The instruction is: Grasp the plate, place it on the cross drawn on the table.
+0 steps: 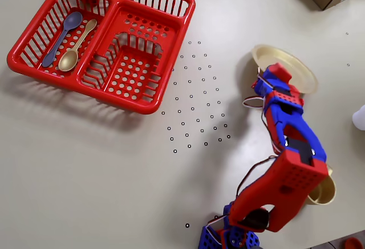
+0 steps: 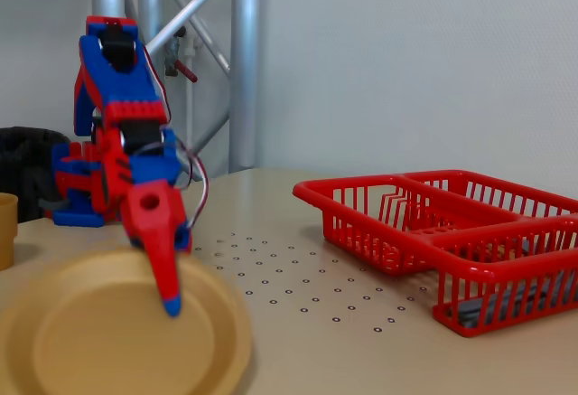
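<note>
The pincer [image 2: 169, 297] is clamped on the rim of the plate [image 2: 108, 341], which hangs tilted beneath it and low over the table [image 2: 298, 359] — the placing step is in hand. In the overhead view the plate [image 1: 293, 66] sticks out beyond the pincer's tip, away from the red basket [image 1: 108, 38]. The cross is not visible — probably hidden under the plate. The next move calls for settling the plate flat, then letting go.
</note>
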You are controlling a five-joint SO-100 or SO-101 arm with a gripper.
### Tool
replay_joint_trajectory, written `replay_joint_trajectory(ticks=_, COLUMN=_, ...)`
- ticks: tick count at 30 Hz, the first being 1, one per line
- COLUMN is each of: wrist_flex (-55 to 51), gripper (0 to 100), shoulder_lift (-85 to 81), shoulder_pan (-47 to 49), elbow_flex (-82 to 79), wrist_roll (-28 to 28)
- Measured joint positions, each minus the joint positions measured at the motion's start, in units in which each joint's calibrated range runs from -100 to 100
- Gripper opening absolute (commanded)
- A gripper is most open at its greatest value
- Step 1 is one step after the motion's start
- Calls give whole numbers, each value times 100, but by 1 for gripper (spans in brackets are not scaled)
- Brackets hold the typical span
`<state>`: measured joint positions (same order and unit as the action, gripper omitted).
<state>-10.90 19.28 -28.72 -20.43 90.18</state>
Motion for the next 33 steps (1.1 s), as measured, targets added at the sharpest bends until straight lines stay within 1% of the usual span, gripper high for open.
replay_joint_trajectory(ticks=4, wrist_flex=56, gripper=12, shoulder_lift=8, shoulder_pan=-64, elbow_flex=-253, wrist_roll=98)
replay_joint_trajectory(ticks=6, wrist_flex=48, gripper=16, shoulder_lift=-16, shoulder_pan=-109, elbow_flex=-298, wrist_roll=147)
replay_joint_trajectory(ticks=10, wrist_flex=48, gripper=21, shoulder_lift=-376, shoulder_pan=-155, elbow_flex=-678, wrist_roll=210)
replay_joint_trajectory(ticks=13, wrist_flex=-88, gripper=21, shoulder_lift=-686, shoulder_pan=-173, elbow_flex=-913, wrist_roll=200)
replay_joint_trajectory(ticks=15, wrist_flex=-272, gripper=14, shoulder_lift=-923, shoulder_pan=-127, elbow_flex=-1103, wrist_roll=190)
replay_joint_trajectory(ticks=17, wrist_flex=-473, gripper=9, shoulder_lift=-1242, shoulder_pan=-9, elbow_flex=-1392, wrist_roll=68)
replay_joint_trajectory(ticks=19, wrist_flex=-817, gripper=8, shoulder_lift=-1503, shoulder_pan=155, elbow_flex=-1600, wrist_roll=-132)
replay_joint_trajectory(ticks=23, wrist_flex=-1346, gripper=0, shoulder_lift=-2010, shoulder_pan=546, elbow_flex=-2125, wrist_roll=-606)
replay_joint_trajectory(ticks=27, wrist_flex=-1450, gripper=0, shoulder_lift=-2516, shoulder_pan=1074, elbow_flex=-2541, wrist_roll=-1201)
replay_joint_trajectory(ticks=30, wrist_flex=-1466, gripper=0, shoulder_lift=-2925, shoulder_pan=1438, elbow_flex=-2676, wrist_roll=-1846)
replay_joint_trajectory(ticks=33, wrist_flex=-1659, gripper=0, shoulder_lift=-3243, shoulder_pan=1994, elbow_flex=-2740, wrist_roll=-2750)
